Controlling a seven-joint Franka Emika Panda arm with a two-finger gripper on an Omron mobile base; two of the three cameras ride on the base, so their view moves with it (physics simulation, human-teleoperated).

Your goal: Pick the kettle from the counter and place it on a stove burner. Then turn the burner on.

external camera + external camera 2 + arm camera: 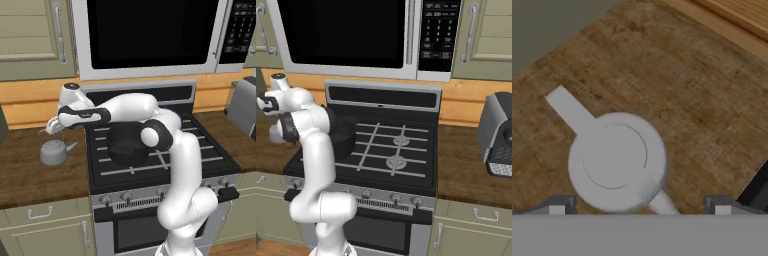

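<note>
The grey kettle (54, 151) stands upright on the dark wood counter (30, 177), just left of the stove (205, 152). Its thin wire handle arches over the lid and its spout points toward the stove. My gripper (50, 130) hangs directly above it, pointing down, close to the handle. In the hand view the kettle (615, 161) lies straight below, between the two fingertips (558, 205), which stand wide apart. The gripper (639, 205) is open and holds nothing. The counter (702, 100) surrounds the kettle on all sides.
A black pot (126, 145) sits on the stove's front left burner, under my arm. The right burners (396, 162) are bare. Knobs (126, 196) line the stove's front. A coffee machine stands on the right counter and a microwave (150, 35) hangs above.
</note>
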